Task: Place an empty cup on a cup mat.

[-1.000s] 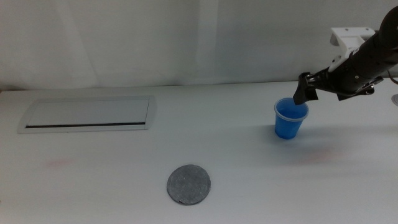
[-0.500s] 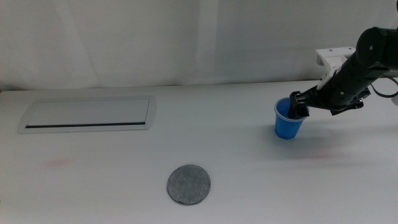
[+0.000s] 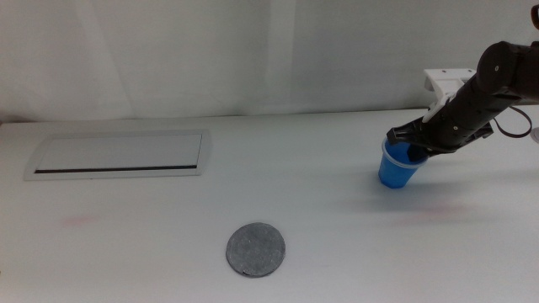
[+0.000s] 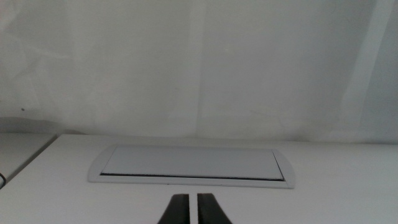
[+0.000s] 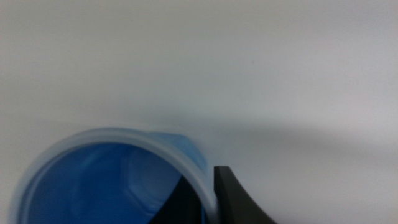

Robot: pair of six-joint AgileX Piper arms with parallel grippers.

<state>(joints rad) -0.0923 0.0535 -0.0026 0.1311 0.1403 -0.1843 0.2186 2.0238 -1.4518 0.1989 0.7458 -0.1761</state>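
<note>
1. My right gripper [image 3: 406, 143] pinched the rim of one cup [image 3: 396, 167], one jaw inside.
2. One cup mat [image 3: 255, 249] lay well apart from the cup.
3. My left gripper [image 4: 192, 208] waited, jaws nearly together.

My right gripper's [image 3: 410, 143] matt black jaws pinch the thin, translucent pale rim of the cup [image 3: 396, 167], smooth glossy blue plastic inside [image 5: 106, 186]. The cup mat [image 3: 256, 250] looks rough, speckled grey, felt-like. The table [image 3: 320, 227] is smooth matt white; the white panel [image 4: 193, 163] looks satin-smooth.
</note>
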